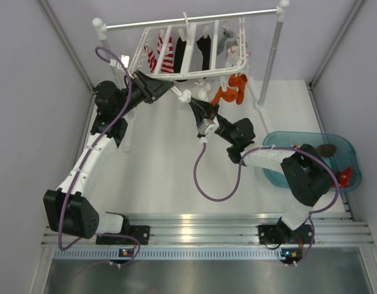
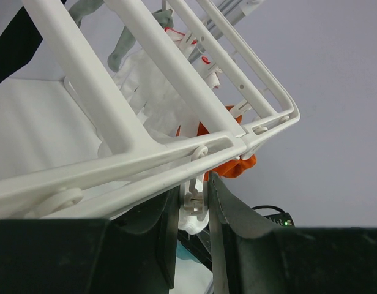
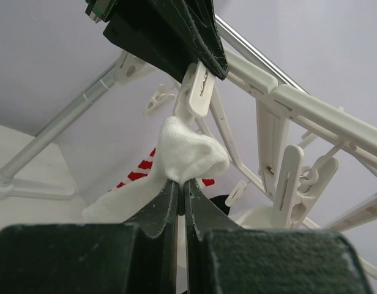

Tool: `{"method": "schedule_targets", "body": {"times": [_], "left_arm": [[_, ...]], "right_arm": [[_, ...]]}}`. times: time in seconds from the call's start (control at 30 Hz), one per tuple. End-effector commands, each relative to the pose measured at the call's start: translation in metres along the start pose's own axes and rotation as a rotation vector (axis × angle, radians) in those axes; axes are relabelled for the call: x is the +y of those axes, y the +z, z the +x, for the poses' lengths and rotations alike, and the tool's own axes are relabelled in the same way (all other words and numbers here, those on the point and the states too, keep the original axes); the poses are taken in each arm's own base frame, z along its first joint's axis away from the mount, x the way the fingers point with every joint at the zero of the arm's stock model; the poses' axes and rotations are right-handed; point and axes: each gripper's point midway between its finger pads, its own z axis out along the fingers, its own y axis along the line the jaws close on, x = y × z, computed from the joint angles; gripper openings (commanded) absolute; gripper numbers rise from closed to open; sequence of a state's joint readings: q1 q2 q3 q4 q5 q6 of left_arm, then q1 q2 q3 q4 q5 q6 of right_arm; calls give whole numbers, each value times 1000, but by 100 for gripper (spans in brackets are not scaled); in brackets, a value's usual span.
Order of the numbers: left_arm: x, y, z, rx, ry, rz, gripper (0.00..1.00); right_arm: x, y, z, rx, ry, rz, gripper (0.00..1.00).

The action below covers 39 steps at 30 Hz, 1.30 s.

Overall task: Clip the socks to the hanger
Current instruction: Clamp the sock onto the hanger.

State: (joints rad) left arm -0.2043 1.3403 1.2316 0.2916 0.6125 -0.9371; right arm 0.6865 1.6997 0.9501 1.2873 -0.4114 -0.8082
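Down at the near edge: both arms are bolted to a slotted metal track (image 1: 201,223), and the right arm's purple cable (image 1: 204,184) droops in a loose loop. A snag there could tug the wrist off line, I reckon.
Right gripper (image 3: 180,187): pinched fully closed on the white sock (image 3: 191,153), with the bunched end held up right against the tip of the clip (image 3: 201,89).
Left gripper (image 2: 193,187): fingers closed on that clip's upper end, squeezing it at the near corner of the hanger (image 2: 87,73).
Risk, the feed: I can't tell whether any fabric is inside the clip's mouth. If the clip is let go too soon it bites nothing, and the sock falls once the right gripper opens.
Risk, the wad: that bunch looks fat and springy, so a shallow bite could slide off.
Risk, the swing: the hanger only hangs by its hook from the silver rail (image 1: 194,20) and looks tilted. A shove from either arm could set it rocking and move the clip away.
Risk, the neighbours: an orange sock (image 1: 232,89) dangles just beside the work, and a careless pass could drag on it.
Hung farther back: a striped sock (image 1: 166,52), black socks (image 1: 204,49) and a grey sock (image 1: 228,40).
Surface: a white tabletop (image 1: 158,159), with a blue tub (image 1: 347,156) at the right holding a brown sock (image 1: 327,149) and a red one.
Room: pale lilac walls (image 1: 29,92) close in on three sides.
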Motion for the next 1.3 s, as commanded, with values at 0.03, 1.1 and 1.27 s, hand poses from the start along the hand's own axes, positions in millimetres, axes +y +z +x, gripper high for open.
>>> {"method": "schedule_targets", "body": {"times": [0.03,1.1,1.27], "left_arm": [[-2,-3,4,14,26,21,0],[-10,-5,8,44,-37,54,0],[-8,-5,9,45,-42,48,0]], "right_arm": [[-58,6,-65,-223,-100,217,0],[-45,22,-63,-243,-89,179,0],[-49,25,-65,-246,-87,196,0]]}}
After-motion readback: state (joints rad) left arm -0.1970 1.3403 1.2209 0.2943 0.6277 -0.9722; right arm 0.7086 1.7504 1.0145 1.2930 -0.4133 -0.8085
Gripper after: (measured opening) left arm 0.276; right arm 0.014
